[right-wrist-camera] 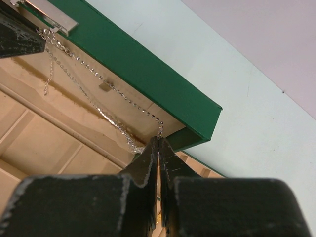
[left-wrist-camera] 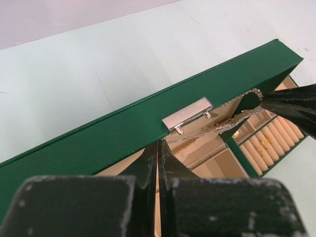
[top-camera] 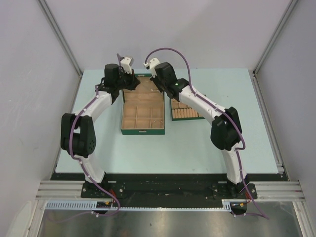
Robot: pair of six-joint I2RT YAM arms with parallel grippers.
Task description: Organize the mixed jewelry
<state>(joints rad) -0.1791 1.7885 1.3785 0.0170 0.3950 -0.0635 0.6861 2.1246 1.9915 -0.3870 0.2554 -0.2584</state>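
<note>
Two black pincers meet over the far wall of a green box (left-wrist-camera: 98,138), near the top centre of the overhead view. Stretched between them is a thin silver chain necklace (right-wrist-camera: 101,76). One strand is set with tiny glittering stones, and a finer plain strand loops down beneath it toward the tan lining.

The left pincer (left-wrist-camera: 158,148) has its fingers pressed together on one end of the chain, just below a silver clasp (left-wrist-camera: 187,113) on the box wall. The right pincer (right-wrist-camera: 158,143) is likewise closed, pinching the other end near the box's corner. The chain hangs just inside the wall, above the tan compartments.

A small divided tray (top-camera: 187,118) lies just beside the box, toward the right of the overhead frame, partly under the right arm. Bare pale bench (top-camera: 197,143) shows between the box and the arm bases in the lower half of that frame, and on both sides of the box. Grey walls close in at far left and far right.
</note>
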